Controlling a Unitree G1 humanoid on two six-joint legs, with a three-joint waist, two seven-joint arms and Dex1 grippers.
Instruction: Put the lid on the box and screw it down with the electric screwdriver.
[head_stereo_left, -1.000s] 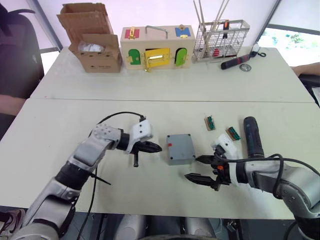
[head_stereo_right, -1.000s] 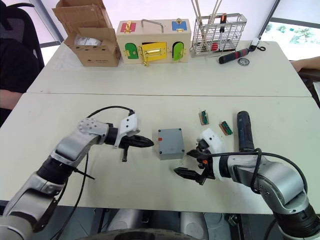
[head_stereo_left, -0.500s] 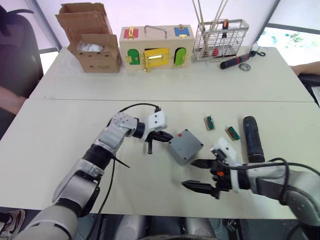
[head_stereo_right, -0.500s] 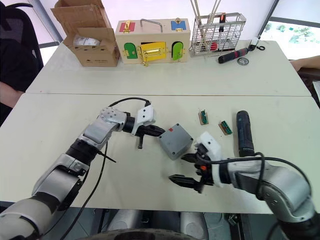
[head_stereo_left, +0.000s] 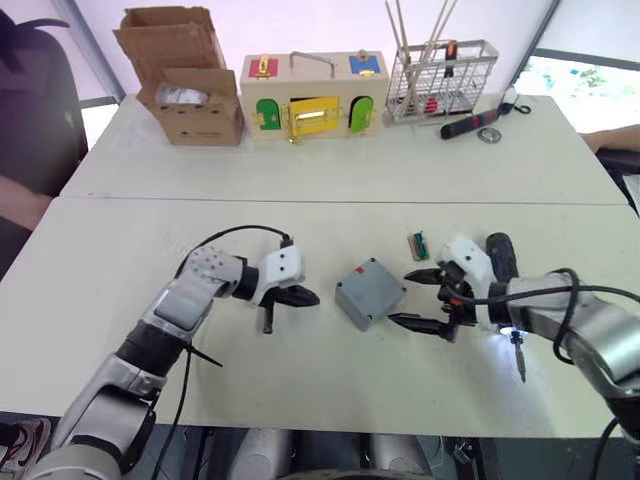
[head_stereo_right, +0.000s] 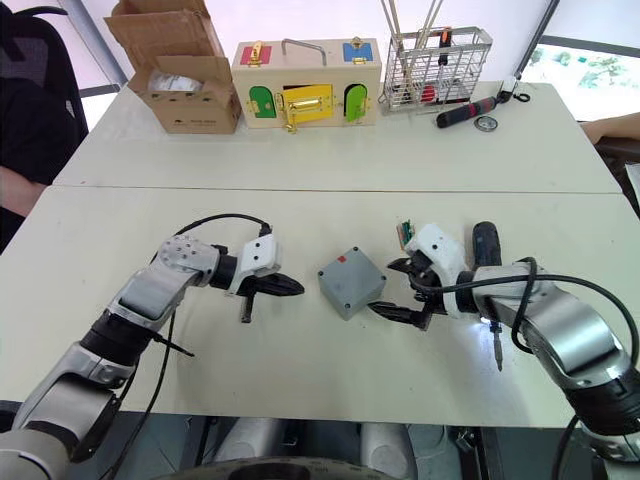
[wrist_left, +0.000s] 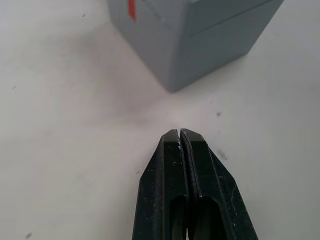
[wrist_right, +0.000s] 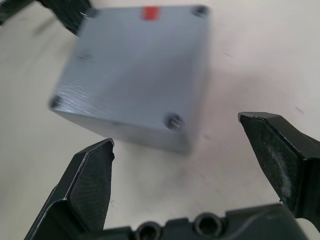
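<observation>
On the near table (head_stereo_left: 90, 300), the box (head_stereo_left: 369, 292) sits turned at an angle with the lid (wrist_right: 135, 65) on top, a red mark on one side. At its 9 o'clock the left gripper (head_stereo_left: 305, 297) rests near it, fingers pressed together. At its 3 o'clock the right gripper (head_stereo_left: 420, 298) is spread wide, just beside the box. Behind that hand lies the electric screwdriver (head_stereo_left: 503, 262). Farther off, at 12 o'clock, stand a cardboard box (head_stereo_left: 190, 88), a wooden box (head_stereo_left: 310, 98) and a wire rack (head_stereo_left: 442, 80).
</observation>
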